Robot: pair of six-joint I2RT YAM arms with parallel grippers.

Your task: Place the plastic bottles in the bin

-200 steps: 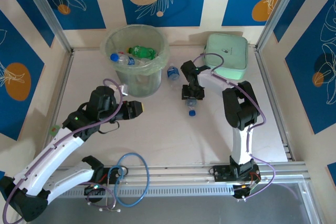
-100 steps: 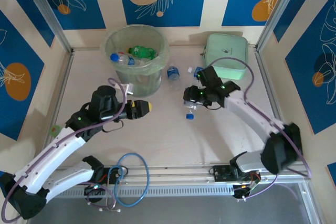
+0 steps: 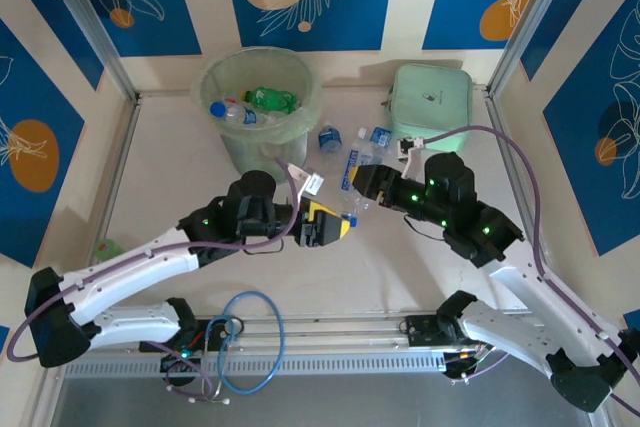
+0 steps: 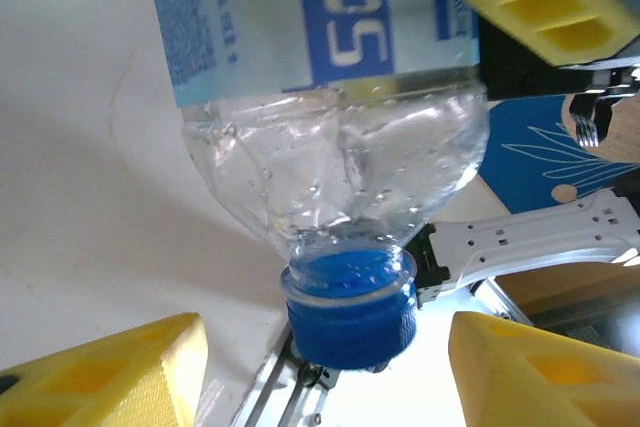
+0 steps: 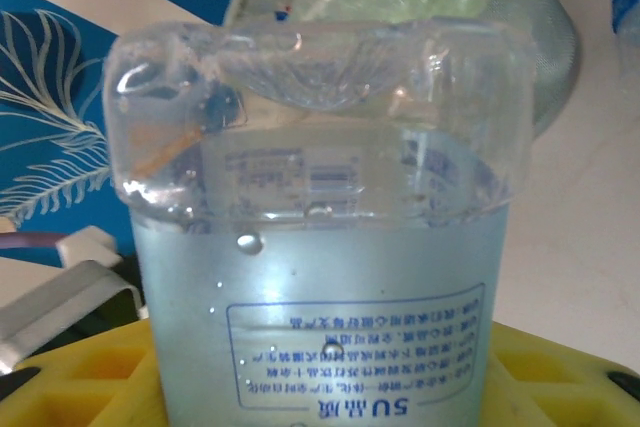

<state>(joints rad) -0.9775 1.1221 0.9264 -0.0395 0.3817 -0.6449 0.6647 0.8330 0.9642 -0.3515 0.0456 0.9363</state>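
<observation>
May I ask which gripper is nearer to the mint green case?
Right. The right gripper lies left of the mint green case and nearer the arm bases. The left gripper is farther off in the same direction, past the right one.

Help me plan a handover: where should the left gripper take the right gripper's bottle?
Grip the bottle at its shoulder above the blue cap, from the cap end. The right gripper clamps the labelled body; the left gripper has open jaws flanking that end.
</observation>
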